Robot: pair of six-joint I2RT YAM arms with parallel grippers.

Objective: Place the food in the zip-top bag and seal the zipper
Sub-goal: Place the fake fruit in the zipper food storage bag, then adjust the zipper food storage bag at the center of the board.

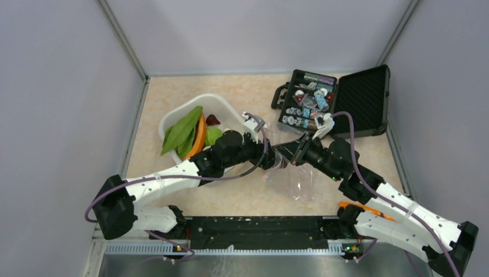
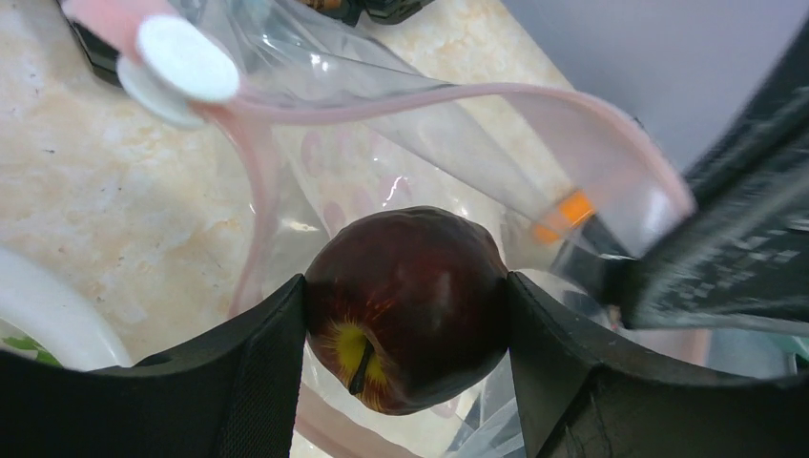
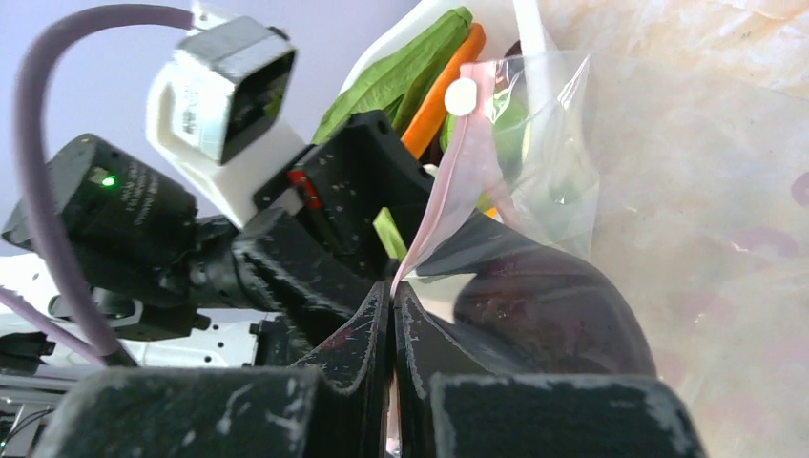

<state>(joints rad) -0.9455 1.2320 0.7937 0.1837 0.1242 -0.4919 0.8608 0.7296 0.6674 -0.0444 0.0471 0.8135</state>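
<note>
The dark purple round piece sat clamped between the fingers of the left gripper, right at the open mouth of the zip-top bag, which lay mid-table between the two arms. The right gripper was pinched tight on the zipper, holding that lip up. To my eye, the piece wanted carrying well past the pink strip before release, with the right arm steady so the mouth couldn't sag. The carrot and green leafy pieces lay in the white tub beyond.
</note>
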